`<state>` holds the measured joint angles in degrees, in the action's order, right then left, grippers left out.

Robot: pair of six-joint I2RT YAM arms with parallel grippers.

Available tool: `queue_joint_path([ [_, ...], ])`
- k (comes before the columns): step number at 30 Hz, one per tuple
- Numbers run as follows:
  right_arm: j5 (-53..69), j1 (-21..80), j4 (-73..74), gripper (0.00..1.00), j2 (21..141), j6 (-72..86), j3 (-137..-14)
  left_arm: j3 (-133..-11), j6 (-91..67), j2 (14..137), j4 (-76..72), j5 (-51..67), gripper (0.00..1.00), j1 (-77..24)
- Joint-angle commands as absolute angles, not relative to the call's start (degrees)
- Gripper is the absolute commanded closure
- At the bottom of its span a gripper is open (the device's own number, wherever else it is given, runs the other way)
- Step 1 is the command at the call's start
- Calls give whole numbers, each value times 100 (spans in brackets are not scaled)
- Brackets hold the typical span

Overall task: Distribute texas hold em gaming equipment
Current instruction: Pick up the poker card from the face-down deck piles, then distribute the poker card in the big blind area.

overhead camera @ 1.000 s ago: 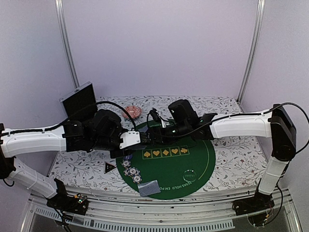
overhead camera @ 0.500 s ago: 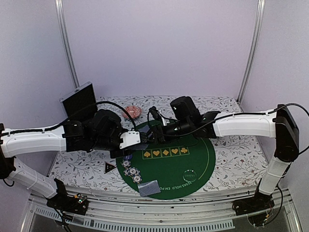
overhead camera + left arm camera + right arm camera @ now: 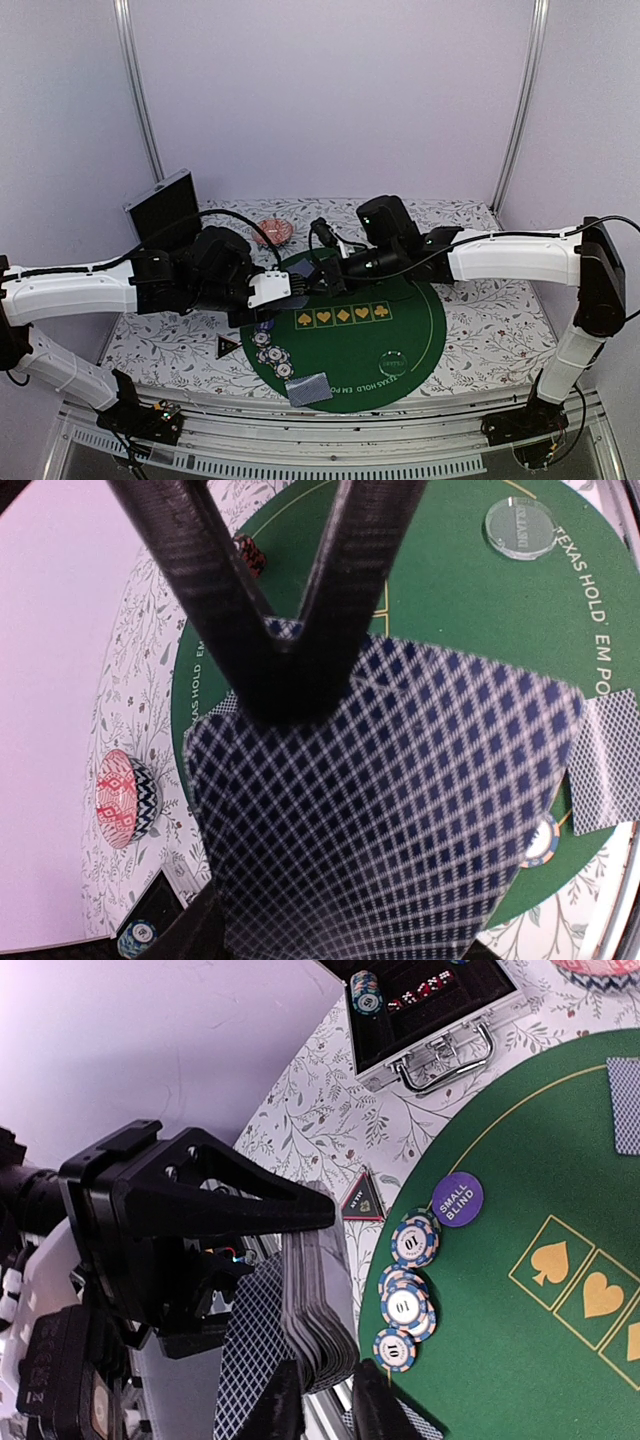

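Observation:
My left gripper [image 3: 280, 291] is half open around a deck of playing cards [image 3: 390, 800] with blue diamond backs, held above the left edge of the green poker mat [image 3: 405, 325]. My right gripper [image 3: 325, 1400] has come in from the right. Its two fingers [image 3: 200, 570] meet in a V on the deck's top edge and pinch the cards there. Blue-and-white poker chips [image 3: 405, 1305] lie in small piles on the mat under the deck, beside a purple small-blind disc [image 3: 458, 1200]. A single card [image 3: 308, 388] lies face down at the mat's near edge.
An open metal chip case [image 3: 430, 1000] stands at the back left, and a pink patterned dish [image 3: 272, 232] behind the mat. A black triangular marker [image 3: 228, 346] lies left of the mat. A clear dealer button [image 3: 392, 360] sits on the near right of the mat.
The right gripper has moved a little up and to the right and its fingers have closed from wide apart onto the cards. The left arm and the deck have stayed still.

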<state>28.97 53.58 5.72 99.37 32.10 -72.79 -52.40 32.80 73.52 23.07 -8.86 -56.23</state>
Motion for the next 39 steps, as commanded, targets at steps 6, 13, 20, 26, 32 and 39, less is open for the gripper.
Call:
queue_joint_path([
  [6,2801,5354,814,97,9543,3112,-7425,-5221,3296,7250,2162,-905,50,-5636],
  [13,2772,5332,880,97,9211,3000,-7431,-5221,3296,7259,2162,-900,50,-5641],
  [20,2601,5033,795,98,8554,3003,-7159,-5212,3287,7251,2162,-914,50,-5635],
  [26,1946,4481,-56,98,7847,3416,-6484,-5229,3283,7240,2179,-911,50,-5636],
  [32,1006,4137,-1012,98,8492,4020,-6392,-5231,3278,7212,2182,-914,50,-5641],
  [39,756,4114,-2032,98,10697,4805,-7471,-5226,3285,7169,2198,-948,50,-5641],
])
